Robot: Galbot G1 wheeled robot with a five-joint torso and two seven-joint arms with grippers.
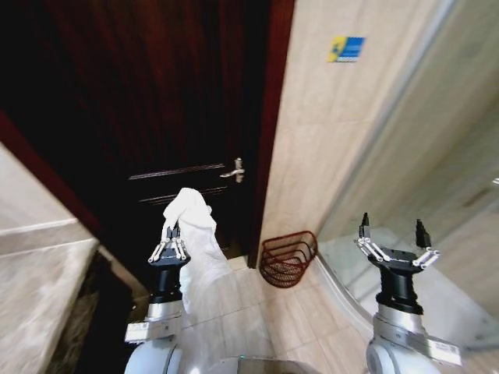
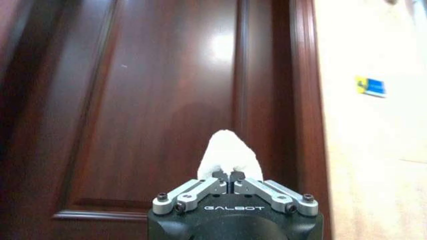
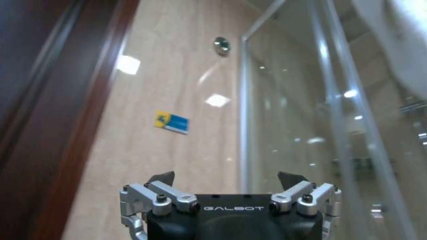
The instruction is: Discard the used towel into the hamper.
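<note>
My left gripper point(image 1: 171, 231) is shut on the white towel point(image 1: 196, 241), held up in front of the dark door; the cloth bunches above the fingers and hangs down past the wrist. The left wrist view shows the towel point(image 2: 229, 157) poking out above the left gripper point(image 2: 229, 176), whose jaws are pressed together. The hamper point(image 1: 288, 258), a reddish-brown openwork basket, stands on the floor against the tiled wall, to the right of the towel and lower. My right gripper point(image 1: 392, 231) is open and empty at the right, near the glass; in its own view the right gripper point(image 3: 227, 176) points at the wall.
A dark wooden door point(image 1: 156, 117) with a metal handle point(image 1: 236, 170) stands ahead. Right of it is a beige tiled wall point(image 1: 335, 125) with a blue-yellow sticker point(image 1: 346, 48). A glass shower panel point(image 1: 437, 179) closes off the right side. A stone counter point(image 1: 35, 265) sits at the left.
</note>
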